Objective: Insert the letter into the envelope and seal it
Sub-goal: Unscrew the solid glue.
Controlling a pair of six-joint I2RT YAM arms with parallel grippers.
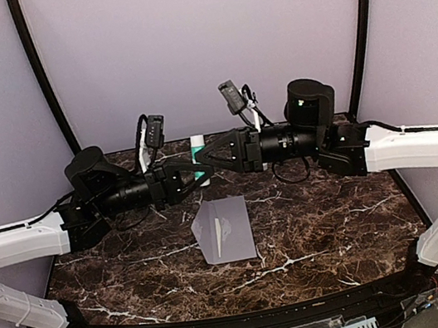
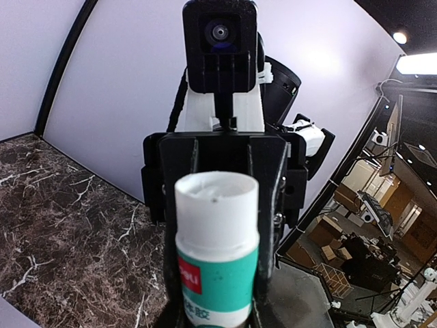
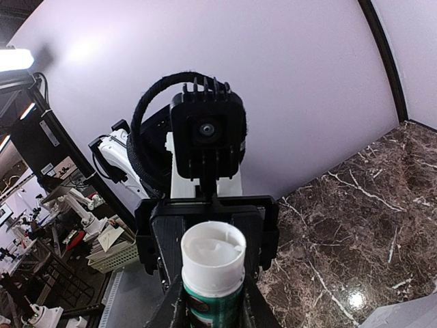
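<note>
Both the left gripper (image 1: 194,175) and the right gripper (image 1: 206,159) clamped the upright glue stick (image 1: 197,144) above the table (image 1: 321,222), well apart from the envelope (image 1: 235,233) lying flat below, a strip of the letter showing, so probably one should hold steady while the other opened it with a straight pull.

envelope (image 1: 224,230) on table (image 1: 321,222), glue stick (image 1: 198,146) behind, btwn L pincer (image 1: 194,174), R pincer (image 1: 206,159)
</note>
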